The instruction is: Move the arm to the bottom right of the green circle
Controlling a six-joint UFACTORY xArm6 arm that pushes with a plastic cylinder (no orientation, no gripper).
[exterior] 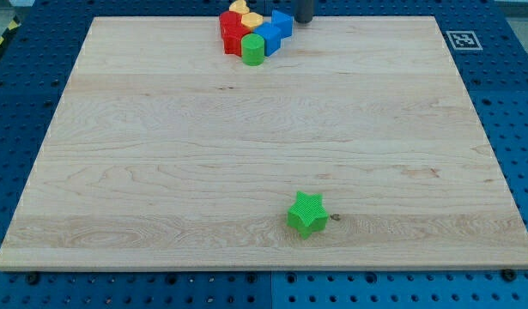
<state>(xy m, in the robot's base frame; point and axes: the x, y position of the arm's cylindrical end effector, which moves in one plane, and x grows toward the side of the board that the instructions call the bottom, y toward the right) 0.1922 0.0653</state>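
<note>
While most of the wooden board (264,137) lies bare, a tight cluster of blocks sits at its top edge, a little left of the middle. The green circle (252,50), a short upright cylinder, stands at the cluster's bottom edge, nearest the view's bottom. Red blocks (233,33) touch it on the view's left and above; their exact shapes are hard to make out, since they are packed together. Blue blocks (276,30) touch it on the view's right, running up toward the top edge. Yellow blocks (245,13) lie at the back of the cluster, right at the board's top edge, partly hidden by the red ones.

My tip (304,21) is at the top edge of the board, just beside the blue blocks on the view's right. It lies above and to the right of the green circle, with the blue blocks between them. The rod carries no pincer, so none can be reported as spread or pressed together.

A green star (307,214) sits alone near the bottom edge, slightly right of the middle, well apart from the cluster.

A square marker (463,39) is on the blue table, just right of the board's top right corner.
</note>
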